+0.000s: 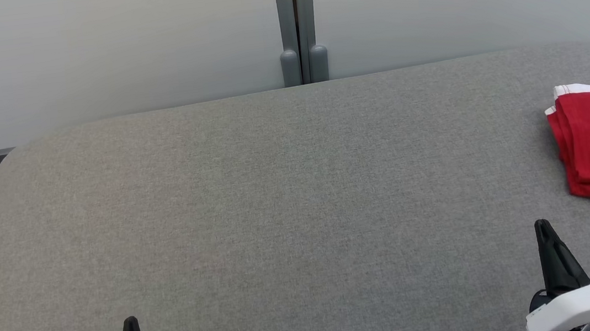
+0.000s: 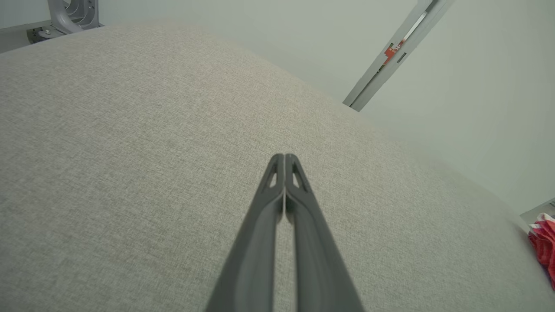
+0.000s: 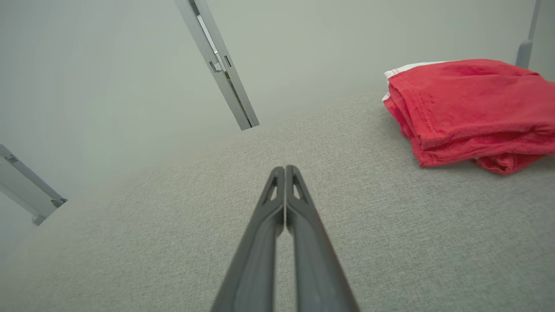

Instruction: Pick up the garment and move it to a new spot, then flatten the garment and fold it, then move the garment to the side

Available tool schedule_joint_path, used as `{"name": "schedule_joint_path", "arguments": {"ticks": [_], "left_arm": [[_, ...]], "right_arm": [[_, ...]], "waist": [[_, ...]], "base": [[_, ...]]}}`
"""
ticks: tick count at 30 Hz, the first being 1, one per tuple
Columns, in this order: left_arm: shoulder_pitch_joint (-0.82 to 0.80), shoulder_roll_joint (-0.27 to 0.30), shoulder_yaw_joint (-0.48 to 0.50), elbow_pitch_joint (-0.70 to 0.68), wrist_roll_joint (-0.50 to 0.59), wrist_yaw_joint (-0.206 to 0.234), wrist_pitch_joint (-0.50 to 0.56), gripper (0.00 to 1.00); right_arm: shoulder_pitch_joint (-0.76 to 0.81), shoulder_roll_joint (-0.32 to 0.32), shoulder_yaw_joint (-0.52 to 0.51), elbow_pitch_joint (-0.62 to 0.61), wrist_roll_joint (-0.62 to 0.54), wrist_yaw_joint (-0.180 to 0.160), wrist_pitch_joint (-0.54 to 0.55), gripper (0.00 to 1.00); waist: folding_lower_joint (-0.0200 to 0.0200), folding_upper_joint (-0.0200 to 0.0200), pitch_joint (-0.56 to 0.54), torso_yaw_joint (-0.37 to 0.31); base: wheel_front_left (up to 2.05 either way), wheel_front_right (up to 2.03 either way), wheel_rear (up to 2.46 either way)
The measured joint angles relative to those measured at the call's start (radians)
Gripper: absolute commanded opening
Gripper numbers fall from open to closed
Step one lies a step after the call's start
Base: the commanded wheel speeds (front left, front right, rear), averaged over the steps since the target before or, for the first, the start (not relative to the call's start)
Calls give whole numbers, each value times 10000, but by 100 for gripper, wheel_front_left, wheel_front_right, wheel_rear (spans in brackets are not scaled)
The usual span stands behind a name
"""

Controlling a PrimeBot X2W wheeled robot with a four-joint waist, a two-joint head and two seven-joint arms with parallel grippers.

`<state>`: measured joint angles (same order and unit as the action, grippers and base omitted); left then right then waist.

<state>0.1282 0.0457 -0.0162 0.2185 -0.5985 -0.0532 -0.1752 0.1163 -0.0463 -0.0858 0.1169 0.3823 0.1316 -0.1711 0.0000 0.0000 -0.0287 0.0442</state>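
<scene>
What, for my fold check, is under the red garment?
The red garment rests on the grey padded table; a white band peeks from its far edge. Its folded layers cover anything else beneath.

the left gripper (image 1: 130, 324) is seen at the lower left of the head view, its two dark fingers (image 2: 260, 225) pressed together tip to tip and pointed up the frame. the right gripper (image 1: 543, 226) is seen at the lower right, set higher in that view, likewise closed with nothing held. a white wrist housing (image 1: 583, 305) is shown at its base.
</scene>
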Motion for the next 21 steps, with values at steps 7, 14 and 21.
{"name": "schedule_joint_path", "arguments": {"ticks": [7,14,21], "left_arm": [[-220,-2,134,33,-997,-86,284,0],[-436,-2,234,63,-1960,-163,558,0],[-640,0,362,84,-2821,-199,802,0]], "right_arm": [[-210,0,-25,117,1216,0,278,0],[-416,0,-44,238,2370,-2,529,0],[-615,-2,-69,351,3438,-2,784,0]], "waist": [[0,0,20,-28],[0,0,41,-56],[0,0,62,-86]], "base": [[0,0,0],[0,0,0],[0,0,0]]}}
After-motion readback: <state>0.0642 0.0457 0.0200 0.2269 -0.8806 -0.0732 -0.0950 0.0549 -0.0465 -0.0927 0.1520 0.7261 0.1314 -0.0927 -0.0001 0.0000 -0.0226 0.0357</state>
